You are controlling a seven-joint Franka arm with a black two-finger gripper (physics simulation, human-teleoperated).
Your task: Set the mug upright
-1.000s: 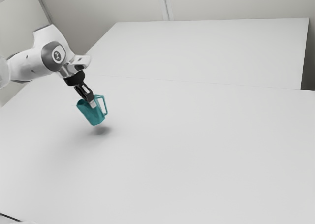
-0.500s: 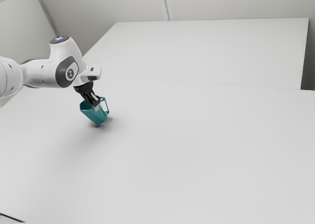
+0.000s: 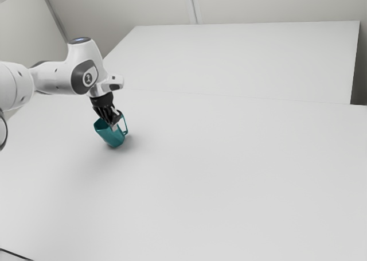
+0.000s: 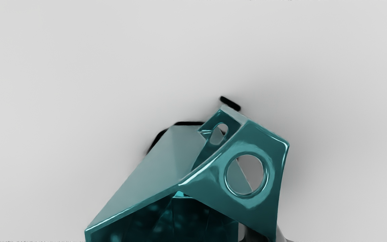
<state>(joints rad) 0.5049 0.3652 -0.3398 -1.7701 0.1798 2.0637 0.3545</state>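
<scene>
The teal mug (image 3: 110, 134) leans at a tilt low over the table, its opening toward the exterior view's upper left and its handle on the exterior view's right side. My gripper (image 3: 114, 125) comes down onto the mug's rim beside the handle and is shut on the mug's wall. In the wrist view the mug (image 4: 153, 158) shows its slanting outer side, dark inside and handle with a round hole. Part of a finger appears at the bottom edge by the handle; the rest is hidden behind the mug.
The wide white table (image 3: 229, 175) spreads around the mug, with a shadow under it. Behind stands another pale surface (image 3: 246, 60). A thin dark cable (image 3: 16, 254) lies at the exterior view's lower left corner.
My hand and the mug have come down and slightly toward the exterior view's right. The hand has turned steeper, and the mug is less tilted than before.
</scene>
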